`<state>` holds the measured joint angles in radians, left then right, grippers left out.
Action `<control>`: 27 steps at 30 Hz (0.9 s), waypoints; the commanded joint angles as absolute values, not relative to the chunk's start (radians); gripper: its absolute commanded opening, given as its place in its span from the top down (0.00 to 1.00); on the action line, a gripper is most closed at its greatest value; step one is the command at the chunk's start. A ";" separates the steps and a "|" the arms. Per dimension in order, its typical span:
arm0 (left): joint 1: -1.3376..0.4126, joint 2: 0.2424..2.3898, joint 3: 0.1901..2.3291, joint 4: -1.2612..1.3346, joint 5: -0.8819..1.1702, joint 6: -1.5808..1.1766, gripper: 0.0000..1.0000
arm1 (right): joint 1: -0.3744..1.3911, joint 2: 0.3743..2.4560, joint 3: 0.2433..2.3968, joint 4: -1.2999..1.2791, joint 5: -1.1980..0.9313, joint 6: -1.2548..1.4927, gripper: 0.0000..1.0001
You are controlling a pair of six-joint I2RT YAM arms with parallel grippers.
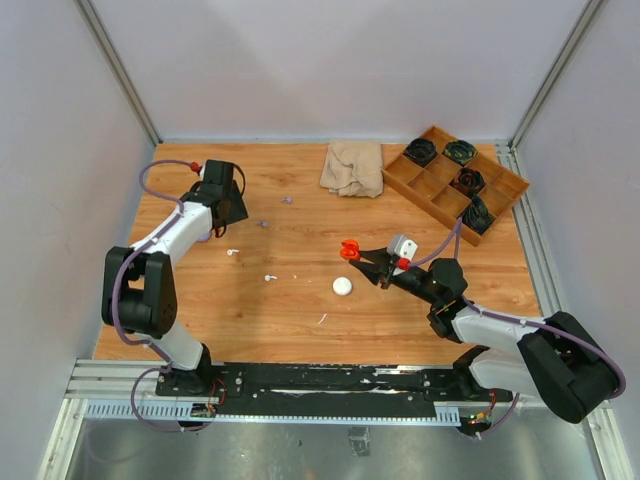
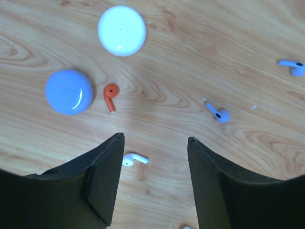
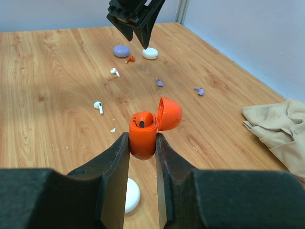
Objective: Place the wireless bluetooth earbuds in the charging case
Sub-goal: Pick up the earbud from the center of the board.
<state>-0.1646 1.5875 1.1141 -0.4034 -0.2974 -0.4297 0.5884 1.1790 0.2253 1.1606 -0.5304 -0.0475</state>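
My right gripper [image 3: 143,139] is shut on an orange charging case [image 3: 142,141] held above the table, its lid [image 3: 169,113] flipped open. One orange earbud [image 3: 144,120] sits in a socket. In the top view this case [image 1: 349,249] hangs mid-table. My left gripper [image 2: 155,139] stands open over the wood at the far left, with nothing between its fingers. Ahead of it lie an orange earbud [image 2: 110,97], a white earbud [image 2: 135,160] by the left finger, and two pale purple earbuds [image 2: 218,113] [image 2: 293,67].
A white round case [image 2: 122,30] and a purple round case [image 2: 68,91] lie beyond the left gripper. Another white case [image 1: 343,286] lies under the right gripper. A beige cloth [image 1: 352,167] and a wooden compartment tray [image 1: 500,205] sit at the back right. More white earbuds [image 3: 98,107] [image 3: 115,72] lie loose.
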 commanded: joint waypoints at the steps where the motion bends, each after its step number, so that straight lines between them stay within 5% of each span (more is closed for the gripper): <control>1: -0.114 1.653 1.167 -0.450 -0.273 -0.414 0.41 | 0.578 1.173 0.215 1.184 -0.525 -0.066 0.99; 27: 0.011 1.958 1.315 -0.476 -0.258 -0.375 0.60 | 0.583 1.167 0.222 1.156 -0.528 -0.072 0.99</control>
